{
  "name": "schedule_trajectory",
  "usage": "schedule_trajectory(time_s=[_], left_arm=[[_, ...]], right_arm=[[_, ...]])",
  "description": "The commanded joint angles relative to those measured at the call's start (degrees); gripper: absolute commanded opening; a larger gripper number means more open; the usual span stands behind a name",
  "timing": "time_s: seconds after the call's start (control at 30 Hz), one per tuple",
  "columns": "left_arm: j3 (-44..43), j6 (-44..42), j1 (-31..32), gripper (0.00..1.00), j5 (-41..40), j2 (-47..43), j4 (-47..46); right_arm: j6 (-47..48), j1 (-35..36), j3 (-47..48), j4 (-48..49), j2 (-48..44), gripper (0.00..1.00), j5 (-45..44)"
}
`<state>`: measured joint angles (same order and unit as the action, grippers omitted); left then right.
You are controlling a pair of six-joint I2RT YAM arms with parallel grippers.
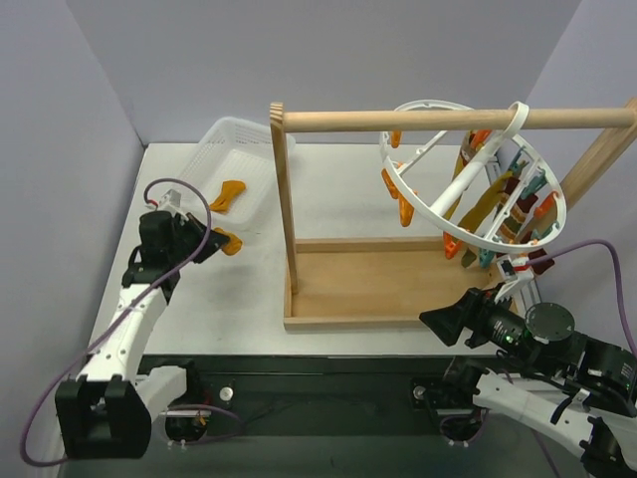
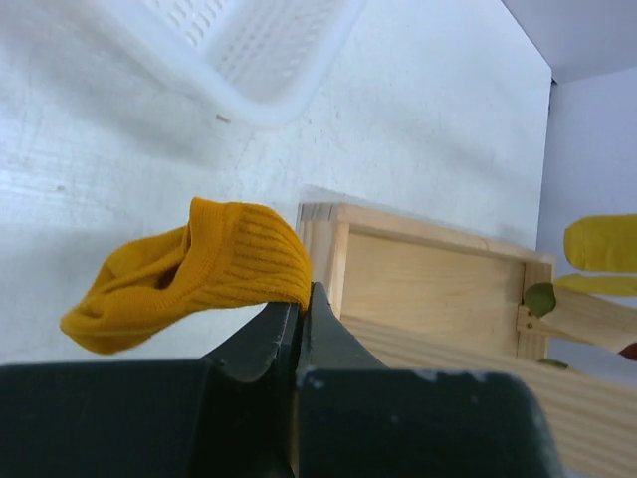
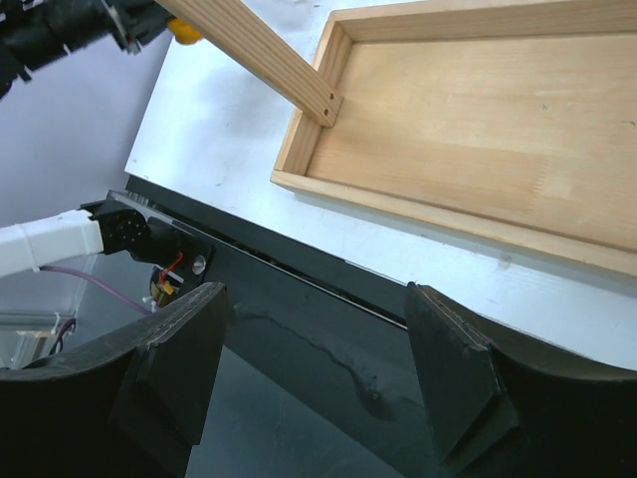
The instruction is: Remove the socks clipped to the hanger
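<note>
Beside mesh basket (image 2: 261, 108) | left end effector (image 2: 302, 301) pinches ribbed mustard sock (image 2: 189, 274) | right end effector (image 3: 315, 304) spread

right end effector (image 3: 314, 294): fingers spread | wooden base (image 3: 478, 129) beyond | yellow blob (image 3: 184, 30), possibly sock

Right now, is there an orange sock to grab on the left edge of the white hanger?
No, only empty orange clips hang there. The socks hang further right on the hanger.
</note>
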<state>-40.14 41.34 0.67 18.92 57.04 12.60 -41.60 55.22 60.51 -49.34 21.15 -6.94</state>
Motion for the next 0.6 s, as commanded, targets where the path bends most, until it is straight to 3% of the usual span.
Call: schedule_trajectory(time_s=[0.0, 0.2, 0.23, 0.27, 0.3, 0.33, 0.37, 0.4, 0.43, 0.47, 0.57], left_arm=[[-12.66, -0.2, -0.32, 0.0, 0.16, 11.58, -8.3], [-31.35, -3.81, -0.32, 0.0, -1.16, 30.92, -6.72], [-35.32, -4.34, -0.32, 0.0, -0.99, 33.73, -2.1], [-38.92, -5.47, -0.32, 0.09, 0.67, 39.06, 0.73], [-46.18, -6.27, -0.32, 0.34, 1.2, 41.29, 3.98], [-48.26, -7.84, -0.23, 0.45, 0.95, 42.79, 9.58], [-48.97, -8.46, 0.21, 0.54, -1.58, 42.72, 10.68], [-46.89, -8.91, 1.52, 0.78, -3.17, 41.42, 10.43], [-44.87, -9.26, 1.97, 0.92, -4.92, 39.75, 8.69], [-42.24, -9.26, 2.23, 0.97, -6.42, 35.64, 7.19], [-33.71, -8.38, 2.15, 0.97, -6.79, 26.94, 4.54]], right_arm=[[-1.81, 0.33, 1.01, -1.28, 1.26, 0.72, -2.38], [-2.87, 0.24, 2.15, -2.51, 2.32, 0.72, -2.29], [-2.95, 0.32, 2.33, -2.51, 2.32, 0.72, -2.29], [-3.04, 0.24, 2.5, -2.51, 2.23, 0.72, -2.29], [-3.04, 0.24, 2.68, -2.6, 2.15, 0.72, -2.29], [-3.13, 0.24, 3.03, -2.69, 2.32, 0.72, -2.2], [-3.04, 0.24, 3.21, -2.6, 2.32, 0.72, -2.2], [-2.96, 0.24, 3.38, -2.78, 2.23, 0.72, -2.29], [-2.78, 0.15, 3.47, -2.86, 2.23, 0.72, -2.46], [-2.78, 0.24, 3.56, -2.86, 2.23, 0.72, -2.46], [-2.34, 0.24, 3.82, -3.39, 2.41, 0.72, -2.64]])
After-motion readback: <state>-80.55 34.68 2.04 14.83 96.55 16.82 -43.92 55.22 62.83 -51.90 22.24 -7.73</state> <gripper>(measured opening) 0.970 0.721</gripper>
